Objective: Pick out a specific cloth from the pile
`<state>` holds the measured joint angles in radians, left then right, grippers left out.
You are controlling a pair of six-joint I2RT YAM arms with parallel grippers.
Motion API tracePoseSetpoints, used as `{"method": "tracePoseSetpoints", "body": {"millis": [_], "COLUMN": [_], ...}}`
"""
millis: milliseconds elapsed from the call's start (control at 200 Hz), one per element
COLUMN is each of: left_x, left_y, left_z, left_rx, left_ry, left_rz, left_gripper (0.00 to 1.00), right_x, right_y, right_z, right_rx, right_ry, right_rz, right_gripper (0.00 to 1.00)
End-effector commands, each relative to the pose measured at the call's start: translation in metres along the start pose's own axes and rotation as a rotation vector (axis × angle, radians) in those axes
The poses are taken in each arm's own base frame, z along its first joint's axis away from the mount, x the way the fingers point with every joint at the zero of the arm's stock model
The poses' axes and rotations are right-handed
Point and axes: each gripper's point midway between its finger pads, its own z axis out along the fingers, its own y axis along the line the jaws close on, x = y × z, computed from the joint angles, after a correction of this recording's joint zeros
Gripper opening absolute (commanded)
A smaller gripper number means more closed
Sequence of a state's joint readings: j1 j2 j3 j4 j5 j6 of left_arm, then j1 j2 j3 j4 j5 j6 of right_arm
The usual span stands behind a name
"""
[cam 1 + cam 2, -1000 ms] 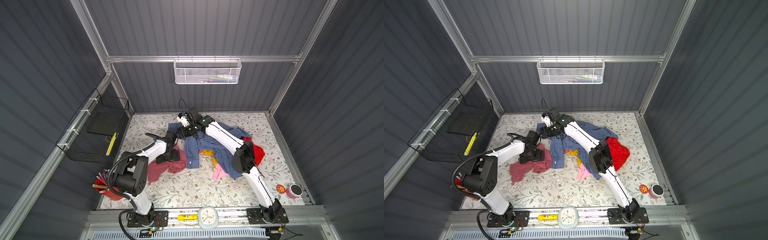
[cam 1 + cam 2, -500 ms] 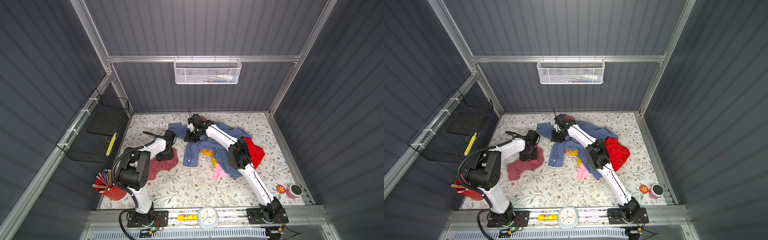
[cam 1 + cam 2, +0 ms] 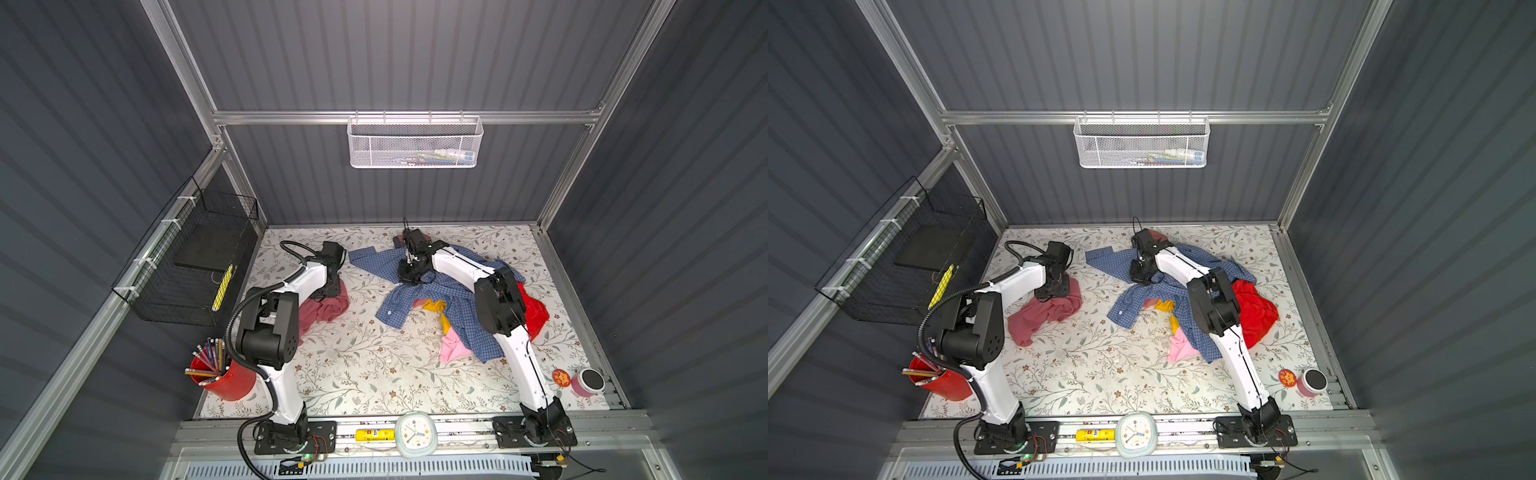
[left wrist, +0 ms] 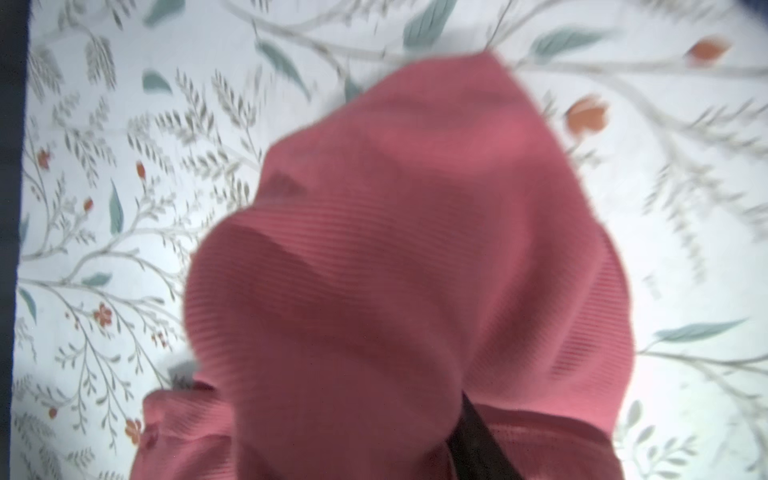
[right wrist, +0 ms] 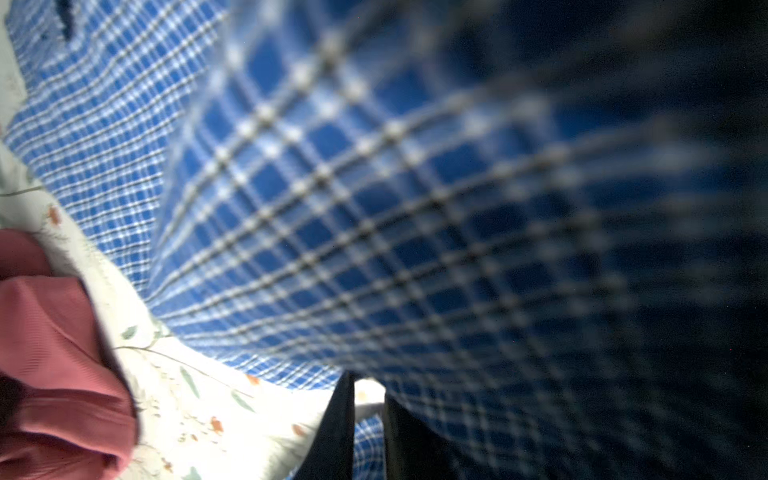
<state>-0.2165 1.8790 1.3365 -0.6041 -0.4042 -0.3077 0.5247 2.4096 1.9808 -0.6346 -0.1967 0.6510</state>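
The left gripper (image 3: 1054, 291) has partly closed. Its jaws, wide apart a second ago, now stand part open at a fold of the cloth (image 4: 415, 249), the dusty salmon-pink ribbed knit. In the left wrist view the fabric humps up in front of the lens, and only one dark finger (image 4: 478, 440) pokes out of it.

The right gripper (image 5: 368, 419) has narrowed too. Its two prongs stand almost together, with a sliver of the blue checked shirt (image 5: 332, 187) nipped between them.

In both top views the cloth lies crumpled near the left edge of the floral desk (image 3: 374, 374), under the left arm's wrist. A second ago its hem touched the shirt; now bare desk shows between them. The pile (image 3: 457, 316), made up of the shirt, a red cloth (image 3: 532, 313) and yellow and pale pink pieces, lies between the desk's middle and its right edge, nearer the far edge.

The cloth appears already parted from the pile while the right gripper holds the shirt, so what probably remains is closing on it and lifting it clear.
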Motion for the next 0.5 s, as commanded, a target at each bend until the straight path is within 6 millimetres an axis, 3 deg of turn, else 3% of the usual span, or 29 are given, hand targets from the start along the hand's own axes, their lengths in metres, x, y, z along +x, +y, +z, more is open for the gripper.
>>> {"method": "tracePoseSetpoints", "body": {"millis": [0,30,50,110,230,295,495], "left_x": [-0.037,-0.039,-0.055,-0.072,-0.107,-0.123,-0.137], "left_y": [0.008,0.010,0.010,0.012,0.004,0.002,0.006], "left_z": [-0.006,-0.004,-0.011,-0.016,-0.031,-0.040,-0.074], "left_rx": [0.006,0.009,0.021,0.027,0.089,0.102,0.138], "left_ry": [-0.089,-0.092,-0.130,-0.178,-0.267,-0.294,-0.340], "left_rz": [-0.020,-0.021,-0.034,-0.035,-0.003,0.007,0.000], "left_gripper": [0.44,0.44,0.44,0.43,0.39,0.38,0.31], "right_x": [-0.015,-0.017,-0.017,-0.020,-0.028,-0.033,-0.035], "right_y": [-0.032,-0.033,-0.033,-0.029,-0.009,0.004,0.053], "right_z": [-0.014,-0.017,-0.019,-0.025,-0.042,-0.060,-0.122], "right_rx": [0.070,0.064,0.062,0.049,-0.021,-0.066,-0.226], "right_ry": [-0.063,-0.073,-0.078,-0.094,-0.125,-0.158,-0.254], "right_rz": [0.059,0.051,0.043,0.020,-0.031,-0.059,-0.174], "right_gripper": [0.18,0.18,0.18,0.19,0.26,0.35,0.53]}}
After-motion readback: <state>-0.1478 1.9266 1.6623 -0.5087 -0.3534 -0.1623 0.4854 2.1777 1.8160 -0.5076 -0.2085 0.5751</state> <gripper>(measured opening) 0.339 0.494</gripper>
